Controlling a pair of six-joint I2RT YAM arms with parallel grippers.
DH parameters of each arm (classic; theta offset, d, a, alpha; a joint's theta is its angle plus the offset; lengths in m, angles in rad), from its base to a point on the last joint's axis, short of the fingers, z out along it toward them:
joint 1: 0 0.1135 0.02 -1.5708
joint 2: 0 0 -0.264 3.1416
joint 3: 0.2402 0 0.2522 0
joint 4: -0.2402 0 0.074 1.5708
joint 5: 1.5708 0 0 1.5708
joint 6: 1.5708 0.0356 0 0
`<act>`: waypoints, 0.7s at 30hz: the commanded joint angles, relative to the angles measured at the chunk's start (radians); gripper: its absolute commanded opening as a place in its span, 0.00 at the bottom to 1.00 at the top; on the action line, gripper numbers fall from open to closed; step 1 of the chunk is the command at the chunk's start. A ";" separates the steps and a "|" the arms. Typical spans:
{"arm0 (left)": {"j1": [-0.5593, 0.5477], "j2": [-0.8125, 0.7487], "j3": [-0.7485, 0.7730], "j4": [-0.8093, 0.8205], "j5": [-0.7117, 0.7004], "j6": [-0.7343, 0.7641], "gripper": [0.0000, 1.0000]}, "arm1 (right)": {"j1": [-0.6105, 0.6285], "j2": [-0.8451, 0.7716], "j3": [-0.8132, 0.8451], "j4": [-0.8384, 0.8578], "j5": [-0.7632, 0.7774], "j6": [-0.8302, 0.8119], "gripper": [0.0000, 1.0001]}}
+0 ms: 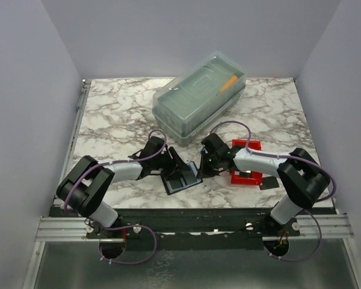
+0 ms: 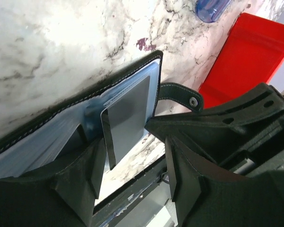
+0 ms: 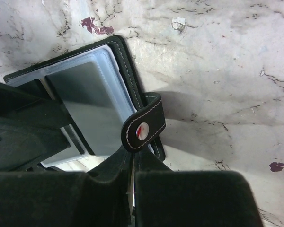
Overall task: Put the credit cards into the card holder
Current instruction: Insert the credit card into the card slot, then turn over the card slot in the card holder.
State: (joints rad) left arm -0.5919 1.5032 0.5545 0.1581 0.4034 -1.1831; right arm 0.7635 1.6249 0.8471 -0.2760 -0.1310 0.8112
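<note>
The black card holder (image 1: 182, 179) lies open on the marble table, its clear sleeves facing up. A dark card (image 2: 128, 116) sits partly inside a sleeve, its lower end sticking out between my left fingers; it also shows in the right wrist view (image 3: 92, 101). My left gripper (image 2: 132, 177) is open over the middle of the holder, jaws wide apart. My right gripper (image 3: 134, 172) is shut on the card holder's cover (image 3: 128, 66), just below the snap strap (image 3: 143, 124). In the top view the two grippers (image 1: 170, 161) (image 1: 203, 168) flank the holder.
A red plastic bin (image 1: 246, 164) stands just right of my right gripper and shows in the left wrist view (image 2: 246, 52). A large clear lidded box (image 1: 198, 96) stands behind. A dark flat card (image 1: 266, 185) lies right of the bin.
</note>
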 commanded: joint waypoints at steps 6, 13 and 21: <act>-0.049 0.105 0.064 -0.143 -0.046 0.042 0.58 | -0.022 -0.048 -0.052 0.073 -0.076 0.026 0.06; 0.006 -0.038 0.034 -0.283 -0.005 0.116 0.65 | -0.052 -0.153 -0.122 0.066 -0.093 0.033 0.18; 0.040 -0.104 0.077 -0.384 0.035 0.142 0.78 | -0.053 -0.157 -0.104 0.078 -0.114 0.023 0.22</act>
State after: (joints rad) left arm -0.5640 1.4372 0.5991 -0.0814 0.4313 -1.0912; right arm 0.7120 1.4738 0.7307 -0.2195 -0.2100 0.8379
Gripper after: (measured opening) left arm 0.770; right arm 0.213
